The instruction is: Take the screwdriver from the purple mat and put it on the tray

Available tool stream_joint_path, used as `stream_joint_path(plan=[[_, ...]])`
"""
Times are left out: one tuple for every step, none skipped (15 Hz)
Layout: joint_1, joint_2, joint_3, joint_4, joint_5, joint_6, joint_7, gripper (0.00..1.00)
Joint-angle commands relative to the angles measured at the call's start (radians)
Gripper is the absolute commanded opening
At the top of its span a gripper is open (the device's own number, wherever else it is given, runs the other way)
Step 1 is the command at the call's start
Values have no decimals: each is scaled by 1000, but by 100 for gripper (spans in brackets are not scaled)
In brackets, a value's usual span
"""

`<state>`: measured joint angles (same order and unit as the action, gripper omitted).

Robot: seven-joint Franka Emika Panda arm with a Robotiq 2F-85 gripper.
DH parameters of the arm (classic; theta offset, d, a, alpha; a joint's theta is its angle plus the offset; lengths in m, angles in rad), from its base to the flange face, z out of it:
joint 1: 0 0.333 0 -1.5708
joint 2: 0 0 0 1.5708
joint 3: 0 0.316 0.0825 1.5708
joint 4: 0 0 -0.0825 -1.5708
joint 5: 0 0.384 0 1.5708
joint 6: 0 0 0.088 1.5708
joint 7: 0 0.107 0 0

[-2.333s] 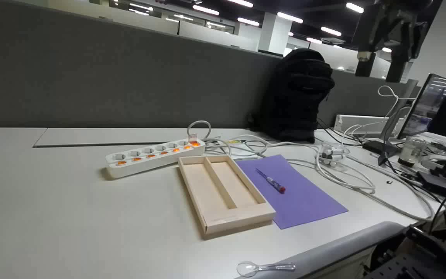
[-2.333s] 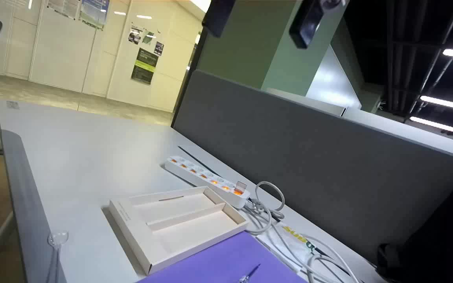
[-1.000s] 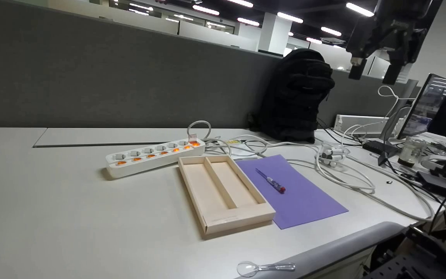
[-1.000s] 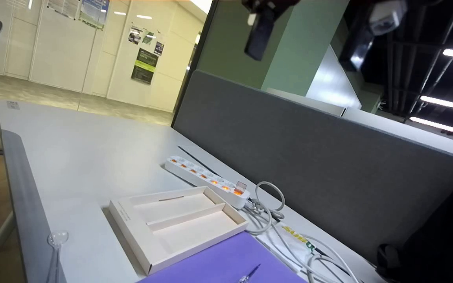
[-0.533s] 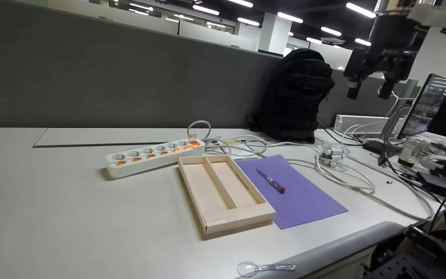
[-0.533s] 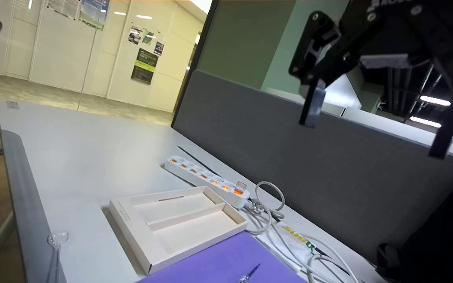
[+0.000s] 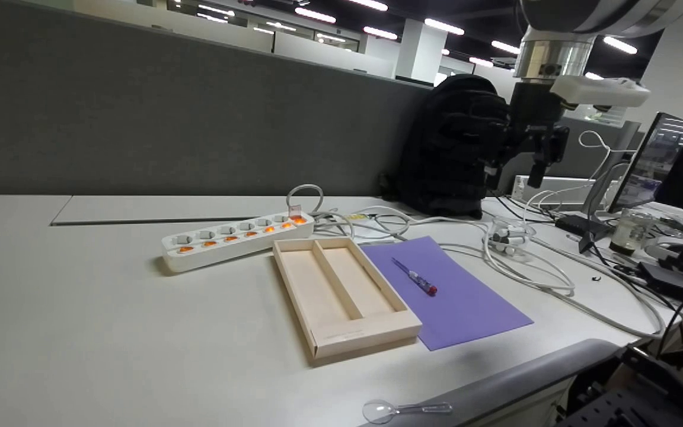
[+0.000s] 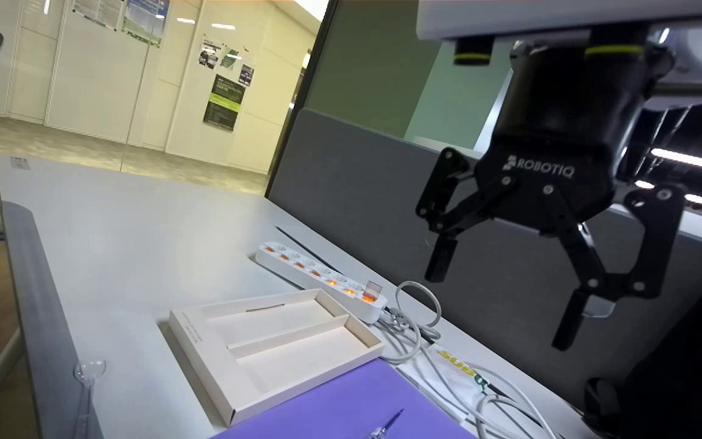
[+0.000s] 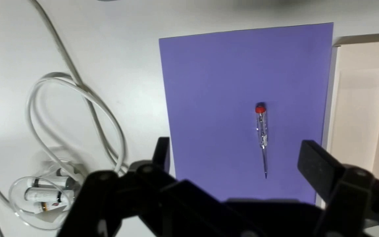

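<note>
Reaching for the screwdriver [image 9: 262, 131] is judged to be the step in hand. In the wrist view it is found lying on the mat [image 9: 209, 92], right of the frame's centre, red cap toward the top, tip toward the bottom; no contact by the gripper [image 8: 503, 308] is noted. The jaws are spread wide, with nothing held; in both exterior views they are seen well above the desk [image 7: 140, 320]. The shaft runs nearly straight up the wrist frame between the two fingers [image 9: 318, 164], closer to the finger at the frame's right, so the wrist angle is judged suitable for a grip across the handle. A shift toward the frame's right is advised before descent, so that the handle is centred. Clearance should be watched at the tray [image 7: 365, 332], seen at the right edge of the wrist frame alongside the mat: its rim could be struck by the nearer finger. The fingers should be lowered close to the mat without pressing, then closed gently.
</note>
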<state>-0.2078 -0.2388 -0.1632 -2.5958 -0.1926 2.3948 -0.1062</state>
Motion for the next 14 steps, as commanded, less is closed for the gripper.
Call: stream_joint_path(plan=[[47, 157, -6, 112, 87, -6, -60, 100], [54, 189, -2, 131, 105, -9, -79, 100], [64, 217, 1, 144, 125, -11, -117, 100], [69, 234, 10, 150, 121, -13, -120, 100], [58, 181, 4, 102, 102, 4, -90, 100], [62, 203, 8, 110, 103, 6, -93, 100], [62, 210, 9, 110, 103, 8, -93, 100], [61, 209, 8, 109, 103, 8, -93, 100], [60, 206, 8, 109, 103, 8, -93, 100], [59, 203, 7, 109, 103, 8, -93, 100], [59, 201, 7, 109, 103, 8, -93, 100], [57, 207, 8, 108, 84, 23, -68, 100], [60, 230, 9, 111, 95, 47, -76, 100], [64, 256, 13, 116, 97, 73, -79, 100]])
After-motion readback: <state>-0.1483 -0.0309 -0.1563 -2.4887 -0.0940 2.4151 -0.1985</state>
